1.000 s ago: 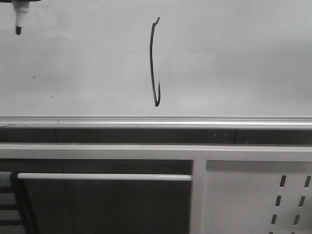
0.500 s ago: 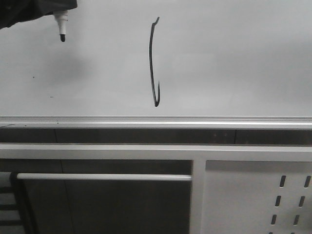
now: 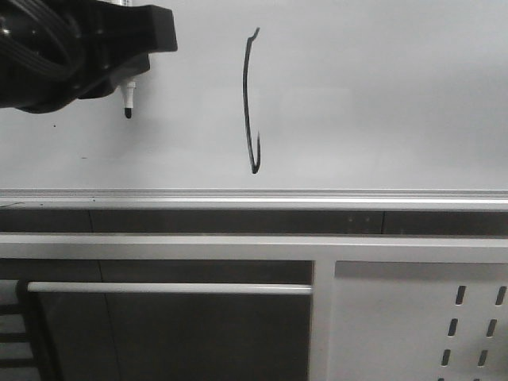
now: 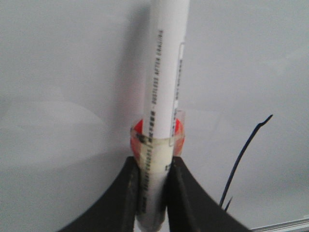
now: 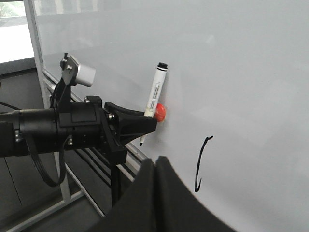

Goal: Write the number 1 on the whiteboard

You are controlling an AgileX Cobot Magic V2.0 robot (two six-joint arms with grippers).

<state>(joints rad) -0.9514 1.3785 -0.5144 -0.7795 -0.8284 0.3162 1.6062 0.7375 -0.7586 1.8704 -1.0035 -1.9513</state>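
Number 1 [image 3: 251, 101] already drawn on the whiteboard [image 3: 381, 95], mid-board above the silver rail [image 3: 254, 198]. Left gripper [image 4: 153, 166] clamped on the white marker pen [image 4: 164, 87], tip bare and close to the board, left of the stroke – risk of a stray dab or smear if dragged across. Right gripper [image 5: 155, 166] seemingly closed, holding nothing – hard to tell.

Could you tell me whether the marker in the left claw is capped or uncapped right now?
Uncapped. In the front view the marker pen shows its bare black tip below the left claw, apart from the number 1.
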